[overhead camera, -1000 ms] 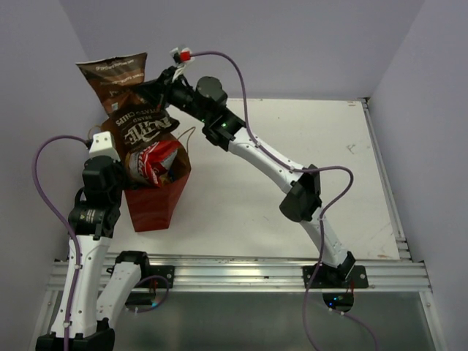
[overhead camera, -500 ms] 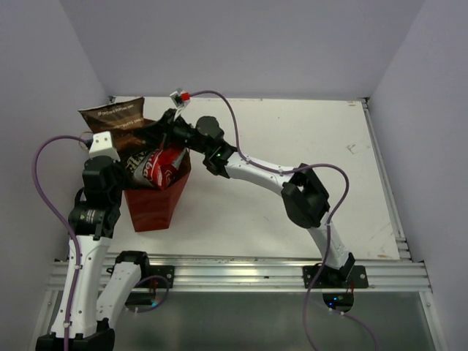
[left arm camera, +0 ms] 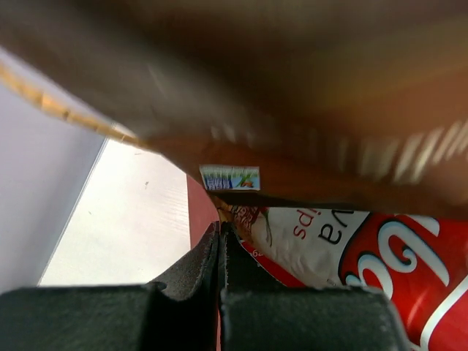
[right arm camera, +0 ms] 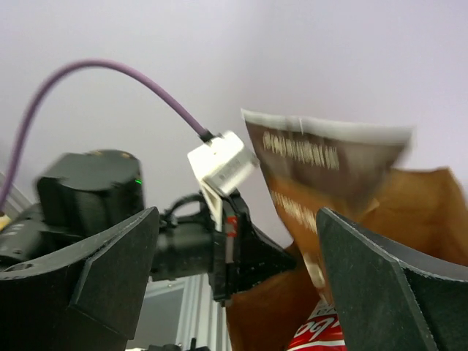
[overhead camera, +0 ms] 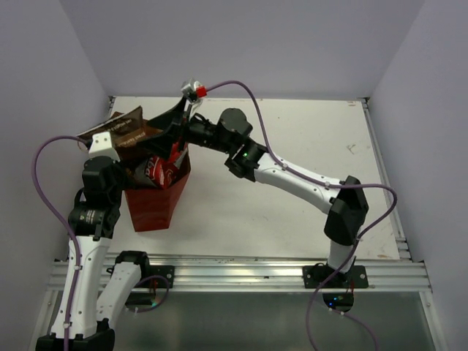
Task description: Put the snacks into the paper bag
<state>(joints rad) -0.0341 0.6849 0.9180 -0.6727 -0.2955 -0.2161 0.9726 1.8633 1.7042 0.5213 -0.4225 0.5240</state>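
The red paper bag [overhead camera: 156, 201] stands at the table's left, and my left gripper [overhead camera: 126, 162] is shut on its rim. In the left wrist view the left gripper [left arm camera: 219, 228] pinches the bag's red edge [left arm camera: 198, 212]. The dark brown Kettle snack [overhead camera: 123, 133] sticks out of the top, leaning left. The red-white cassava snack [overhead camera: 158, 170] lies under it inside, also seen close up [left arm camera: 344, 234]. My right gripper [overhead camera: 171, 139] hangs open over the bag mouth, holding nothing. Its wrist view shows the right gripper [right arm camera: 238, 219] with wide jaws, the Kettle snack [right arm camera: 322, 172] free between them, and the kraft lining [right arm camera: 428, 212].
White table [overhead camera: 292, 131] stretches to the right of the bag, with purple walls close on the left and behind. An aluminium rail [overhead camera: 241, 272] runs along the near edge. The right arm's cable [overhead camera: 241, 86] arcs over the arm, right of the bag.
My right gripper has opened and let go of the Kettle snack, which has sunk lower into the bag. The right arm has drawn back to the right. The left gripper has kept its hold.
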